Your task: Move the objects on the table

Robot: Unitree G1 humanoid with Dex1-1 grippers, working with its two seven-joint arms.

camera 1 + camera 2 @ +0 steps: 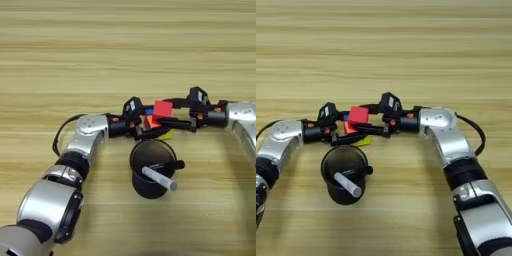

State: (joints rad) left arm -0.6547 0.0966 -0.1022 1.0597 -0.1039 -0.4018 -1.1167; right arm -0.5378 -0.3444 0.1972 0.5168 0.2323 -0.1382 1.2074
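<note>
A: Where are the two grippers?

B: Both meet near the middle of the table (pixel 75 60), just beyond the black cup (pixel 151 167). The left gripper (pixel 145 125) reaches in from the left, the right gripper (pixel 167 116) from the right.

A: What does the right one hold?

B: Its black fingers (pixel 175 122) are closed on the red cube (pixel 163 108), which sits raised above the block (pixel 156 126).

A: And the left claw?

B: It lies right against the blue, orange and yellow block, but I cannot tell whether its fingers are wide, narrow or gripping; the block and cube cover them.

A: The cup?

B: Upright, on the near side of the grippers. A grey-white marker (pixel 159 178) leans inside it, its end poking over the near right rim. A thin black pen (pixel 172 164) sticks out across the right rim.
</note>
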